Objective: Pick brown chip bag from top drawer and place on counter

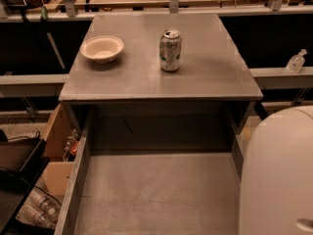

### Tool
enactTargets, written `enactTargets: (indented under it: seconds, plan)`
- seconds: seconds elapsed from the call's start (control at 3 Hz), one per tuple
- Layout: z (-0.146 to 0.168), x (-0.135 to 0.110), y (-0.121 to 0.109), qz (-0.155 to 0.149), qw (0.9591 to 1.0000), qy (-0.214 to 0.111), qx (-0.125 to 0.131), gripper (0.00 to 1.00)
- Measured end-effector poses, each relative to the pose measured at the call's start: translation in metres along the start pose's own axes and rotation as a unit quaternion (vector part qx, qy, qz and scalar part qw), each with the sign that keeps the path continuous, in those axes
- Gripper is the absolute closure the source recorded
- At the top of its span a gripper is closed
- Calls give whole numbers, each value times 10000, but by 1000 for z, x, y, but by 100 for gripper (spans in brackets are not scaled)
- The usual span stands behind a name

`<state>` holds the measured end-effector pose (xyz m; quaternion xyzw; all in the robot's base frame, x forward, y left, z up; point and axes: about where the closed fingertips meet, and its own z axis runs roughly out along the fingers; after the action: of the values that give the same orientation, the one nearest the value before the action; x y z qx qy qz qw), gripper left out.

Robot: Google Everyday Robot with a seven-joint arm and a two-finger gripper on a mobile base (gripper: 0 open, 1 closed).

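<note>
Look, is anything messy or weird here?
Nothing is spilled or tipped: the can and bowl stand upright on the counter. One odd thing: the open drawer shows no chip bag in its visible part. The gripper is out of view.

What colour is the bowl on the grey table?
Cream white; the bowl shows best in the camera view, on the counter. The gripper is out of view.

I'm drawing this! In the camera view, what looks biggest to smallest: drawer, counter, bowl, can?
1. Drawer and counter: alike; drawer's nearer and cut off.
2. Bowl and can: alike.
Gripper: not in view.
</note>
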<state>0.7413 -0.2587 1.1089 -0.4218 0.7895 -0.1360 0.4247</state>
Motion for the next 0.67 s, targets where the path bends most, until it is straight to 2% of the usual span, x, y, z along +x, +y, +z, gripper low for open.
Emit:
enactTargets:
  seconds: [0.33,0.67]
  plan:
    - [27,2,-17,-146,9991,10,392,100]
    - [50,-5,-19,-235,9982,-216,509,100]
